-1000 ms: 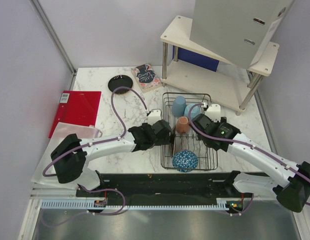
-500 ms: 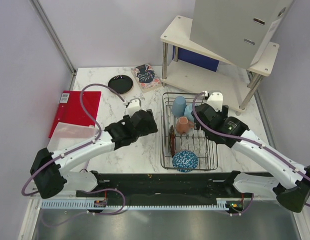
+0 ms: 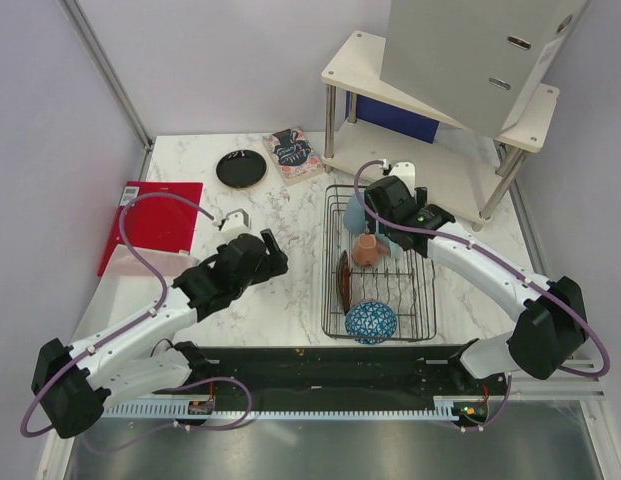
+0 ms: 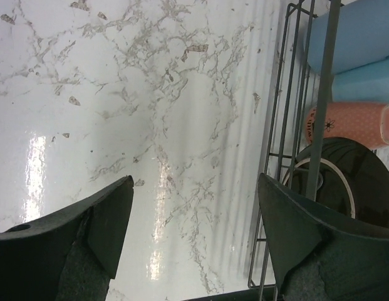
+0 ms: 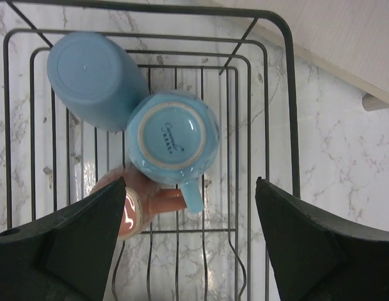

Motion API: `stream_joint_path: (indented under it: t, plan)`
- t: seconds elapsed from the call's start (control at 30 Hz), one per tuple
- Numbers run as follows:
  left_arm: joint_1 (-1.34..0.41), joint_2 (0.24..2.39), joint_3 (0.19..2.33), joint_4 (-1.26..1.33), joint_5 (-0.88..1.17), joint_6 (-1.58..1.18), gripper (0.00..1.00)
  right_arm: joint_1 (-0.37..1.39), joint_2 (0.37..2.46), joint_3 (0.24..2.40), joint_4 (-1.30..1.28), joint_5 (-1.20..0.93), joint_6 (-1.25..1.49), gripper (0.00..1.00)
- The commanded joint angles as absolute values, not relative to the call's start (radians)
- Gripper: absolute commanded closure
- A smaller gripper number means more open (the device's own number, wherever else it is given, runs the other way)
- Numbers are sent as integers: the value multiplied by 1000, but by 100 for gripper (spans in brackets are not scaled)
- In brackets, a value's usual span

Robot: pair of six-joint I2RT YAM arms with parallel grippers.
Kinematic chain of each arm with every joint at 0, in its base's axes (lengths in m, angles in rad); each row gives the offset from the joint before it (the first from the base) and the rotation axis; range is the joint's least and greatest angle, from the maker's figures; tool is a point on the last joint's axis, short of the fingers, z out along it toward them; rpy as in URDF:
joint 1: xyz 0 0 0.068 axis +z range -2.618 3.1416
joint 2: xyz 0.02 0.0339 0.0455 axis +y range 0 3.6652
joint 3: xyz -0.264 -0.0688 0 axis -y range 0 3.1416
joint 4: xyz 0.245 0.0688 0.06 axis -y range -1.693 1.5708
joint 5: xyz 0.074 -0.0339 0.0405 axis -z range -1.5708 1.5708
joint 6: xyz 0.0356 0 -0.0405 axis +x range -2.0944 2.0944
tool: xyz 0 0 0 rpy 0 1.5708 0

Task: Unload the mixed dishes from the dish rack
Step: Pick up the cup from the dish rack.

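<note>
The black wire dish rack (image 3: 427, 292) holds a light-blue cup (image 3: 356, 212), a salmon-pink mug (image 3: 366, 250), an upright dark red-brown plate (image 3: 343, 280) and a blue-and-white patterned bowl (image 3: 371, 321). A black plate (image 3: 241, 167) lies on the table at the back, left of centre. My right gripper (image 3: 382, 207) hangs open over the rack's far end. In the right wrist view it (image 5: 191, 241) is above a light-blue cup (image 5: 94, 78), a light-blue handled cup (image 5: 172, 138) and the pink mug (image 5: 131, 200). My left gripper (image 3: 274, 246) is open and empty over bare marble left of the rack (image 4: 279, 125).
A white two-tier shelf (image 3: 430, 150) with grey binders stands behind the rack. A patterned booklet (image 3: 294, 154) lies beside the black plate. A red folder (image 3: 155, 215) and a clear sleeve lie at the left edge.
My left arm has pulled back left, away from the rack's side, with its gripper empty. My right gripper has moved toward the rack's far end, over the blue cups.
</note>
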State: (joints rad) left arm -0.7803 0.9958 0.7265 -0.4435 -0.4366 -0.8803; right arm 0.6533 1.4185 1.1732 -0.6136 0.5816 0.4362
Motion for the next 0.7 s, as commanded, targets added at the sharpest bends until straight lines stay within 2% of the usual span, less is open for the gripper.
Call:
stream_joint_path:
  t: [0.0, 0.27, 0.67]
  plan:
    - [-779, 936, 690, -390, -433, -845, 14, 611, 1397, 1149, -468, 498, 419, 6]
    - [-779, 957, 678, -345, -397, -848, 14, 568, 1437, 1114, -381, 416, 429, 5]
    - [-781, 963, 646, -322, -371, -859, 15, 548, 1569, 1097, -345, 449, 422, 6]
